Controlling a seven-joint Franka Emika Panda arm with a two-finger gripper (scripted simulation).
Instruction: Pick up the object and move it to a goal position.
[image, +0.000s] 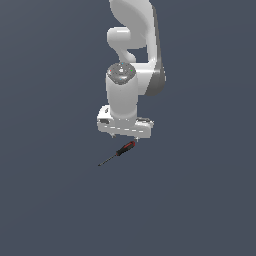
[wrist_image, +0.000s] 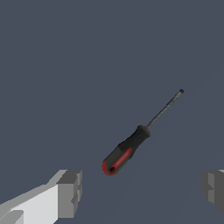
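The jaws of the gripper (image: 125, 136) are spread wide apart and hold nothing; in the wrist view you can see one grey fingertip (wrist_image: 70, 192) on one side and the other fingertip (wrist_image: 213, 190) far off on the other side, with a big gap between them. The screwdriver (image: 120, 152) lies flat on the dark worktop (image: 200, 200), just below the gripper in the exterior view, and it is not touching the jaws at all. Its fat red-and-black handle (wrist_image: 124, 151) is the end nearest the gripper, and its thin dark shaft (wrist_image: 165, 108) points away from the gripper, slanting down toward the exterior view's left. So the long line of the screwdriver runs at a slant, not straight across the gap between the jaws and not straight along it. In the wrist view the butt end of the handle sits a little ahead of the gap and nearer to the one fingertip than the other, so the tool is not quite in the middle. I think the arm (image: 131, 45) has yet to come down for the grab. To me the handle looks like the best place to pinch, since it is thick and the shaft is so skinny. The gripper would need to move a bit toward the handle, maybe turn so the jaws close across it, and then go down. I see no mark for the goal place anywhere.
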